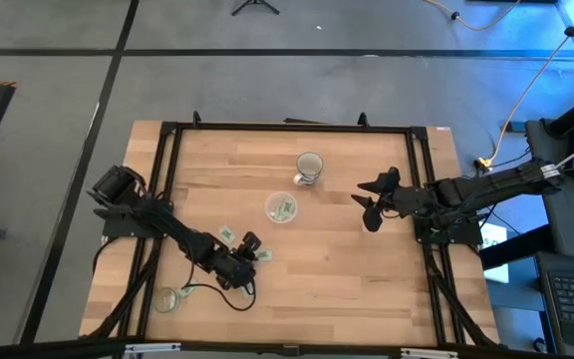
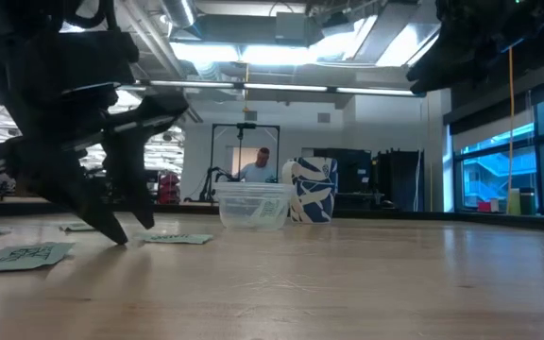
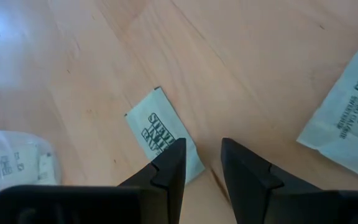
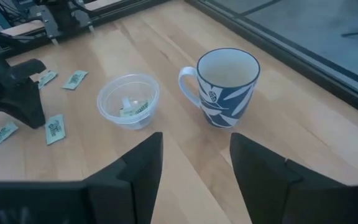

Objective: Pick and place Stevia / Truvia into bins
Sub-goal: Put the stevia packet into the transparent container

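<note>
The left gripper [image 1: 254,246] sits low over the wooden table [image 1: 347,279], left of centre in the lower half of the high view, its fingers parted by a narrow gap and holding nothing. In the left wrist view, one dark fingertip [image 3: 169,163] overlaps the near end of a pale green sachet [image 3: 161,132] lying flat on the wood, while the other fingertip is on bare wood beside it. A second sachet [image 3: 350,112] lies at the right edge of that view. In the low view the same gripper [image 2: 126,222] comes down at the left with its tips at the tabletop, and flat sachets [image 2: 22,255] lie around it.

Just above and to the right in the high view stands the clear plastic cup [image 1: 281,207], with sachets already inside it. Above it is a blue and white mug [image 1: 309,167].

The right gripper [image 1: 365,199] hangs above the table at the right of centre, open and empty, well apart from the cup. A darker round cup [image 1: 168,298] rests near the lower left corner of the table.
</note>
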Tool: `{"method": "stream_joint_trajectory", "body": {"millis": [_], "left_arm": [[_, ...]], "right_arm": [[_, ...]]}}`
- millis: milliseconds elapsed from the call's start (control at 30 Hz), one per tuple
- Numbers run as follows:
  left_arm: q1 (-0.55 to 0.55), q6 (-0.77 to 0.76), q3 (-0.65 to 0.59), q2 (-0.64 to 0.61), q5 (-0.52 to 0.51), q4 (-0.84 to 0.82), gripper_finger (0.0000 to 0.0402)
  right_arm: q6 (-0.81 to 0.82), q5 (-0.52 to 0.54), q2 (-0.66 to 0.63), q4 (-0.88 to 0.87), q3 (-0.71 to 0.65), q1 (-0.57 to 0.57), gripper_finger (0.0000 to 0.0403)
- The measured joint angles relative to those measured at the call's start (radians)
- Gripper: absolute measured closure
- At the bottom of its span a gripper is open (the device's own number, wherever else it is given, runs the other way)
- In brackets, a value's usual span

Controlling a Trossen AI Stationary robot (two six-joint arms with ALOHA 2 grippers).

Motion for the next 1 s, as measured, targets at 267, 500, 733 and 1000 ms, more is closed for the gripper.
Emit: {"method": "stream_joint_trajectory", "body": {"millis": [267, 500, 733, 1000], "left_arm": [[0.001, 0.0, -0.001, 0.008, -0.014, -0.011, 0.0302], [0.004, -0.043, 0.0, 0.009, -0.02, -0.059, 0.0302], [0.022, -0.045, -0.002, 0.009, -0.02, -0.068, 0.0302], [0.055, -0.045, -0.002, 0.011, 0.045, -0.062, 0.0302]], "right_arm": [[-0.001, 0.0, 0.0, 0.0, 0.0, 0.0, 0.0212], [-0.001, 0.0, 0.0, 0.0, 0.001, 0.0, 0.0212], [-0.002, 0.0, 0.0, 0.0, 0.001, 0.0, 0.0212], [-0.003, 0.0, 0.0, -0.002, 0.001, 0.0, 0.0212]]}}
